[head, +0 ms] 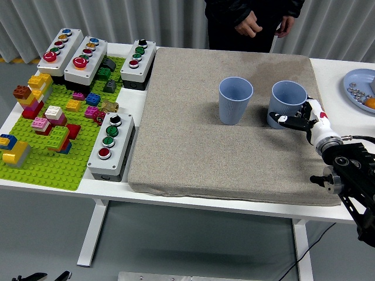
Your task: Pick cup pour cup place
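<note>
Right hand [302, 119] reaches in from the lower right, its black arm [351, 181] crossing the mat's near right corner. Fingers [291, 119] are curled toward the lower wall of the right cup [287, 103], thumb tip at the cup's near side; contact looks likely, but whether the grip is closed around the cup cannot be told from this view (the far fingers are hidden behind the palm). The cup stands upright on the mat, its base down.

Taking the mat [193, 140] as landmark: the right cup sits in its far right part, just left of the hand. The left cup [235, 100] stands upright a short way left of it, apart from it, also in the mat's far half. Both are pale blue and tapered.

Left of the mat, touching or just beside its edge, two grey button boxes [137, 55] stand, one at the far corner and one nearer the front. Further left lies a green brick board [41, 167] with loose coloured bricks, and two more button boxes at its far end.

Right of the mat, at the table's [328, 64] edge, a blue plate [350, 88] holds small beads and something orange.

Beyond the mat's far edge a person in dark clothes stands, hands [249, 26] held near the waist, touching nothing.
</note>
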